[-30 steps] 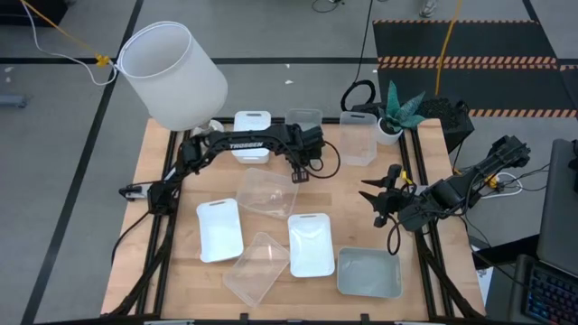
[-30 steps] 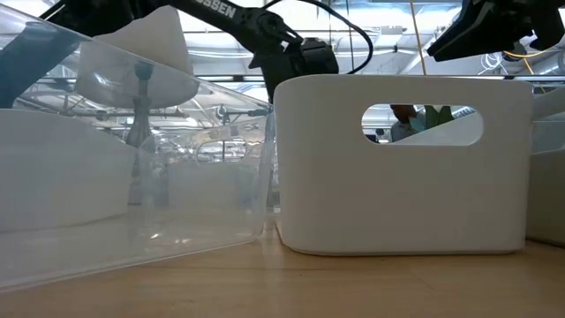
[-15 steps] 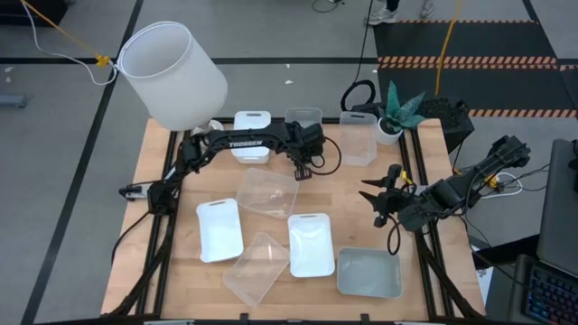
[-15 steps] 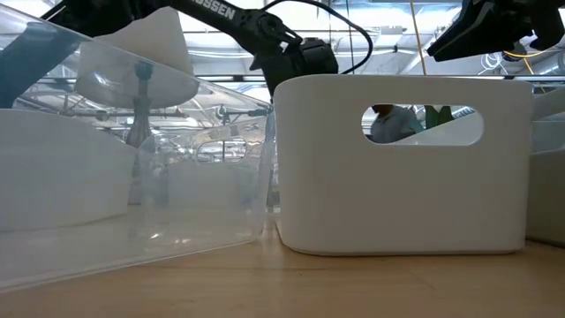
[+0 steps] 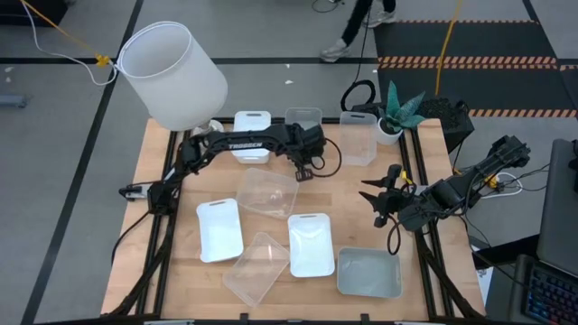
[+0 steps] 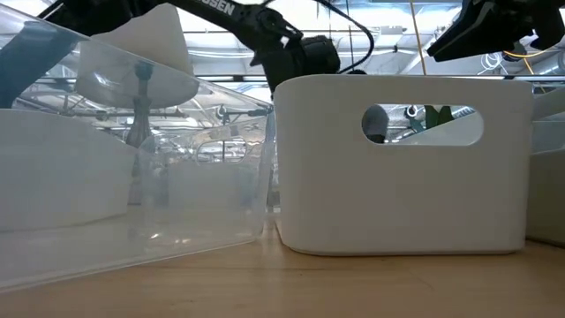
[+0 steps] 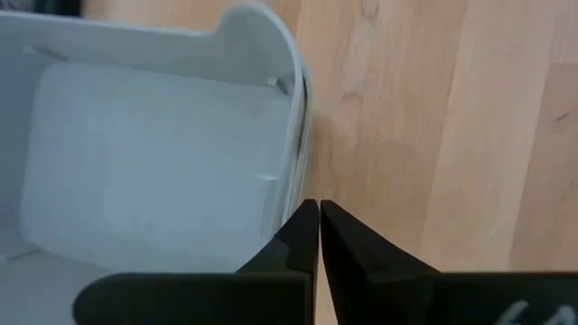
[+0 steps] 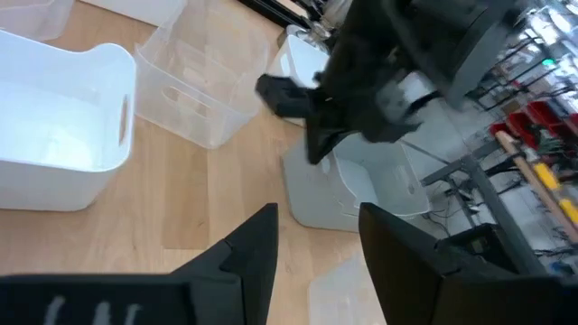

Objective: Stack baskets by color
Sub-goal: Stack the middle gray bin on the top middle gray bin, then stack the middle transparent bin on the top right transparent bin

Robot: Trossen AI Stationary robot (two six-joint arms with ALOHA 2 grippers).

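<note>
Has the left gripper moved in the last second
Yes, barely. In the low view the left gripper has edged right and slightly up against the white basket; from above the shift is imperceptible.

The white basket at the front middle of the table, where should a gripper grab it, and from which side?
I'd pinch the thin rim of the white basket at its far short wall, by the handle slot, coming straight down. It sits upright and open, and a clear basket crowds its left side.

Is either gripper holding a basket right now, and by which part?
No. The left gripper is shut on nothing beside a grey basket; the right gripper is open and empty.
</note>
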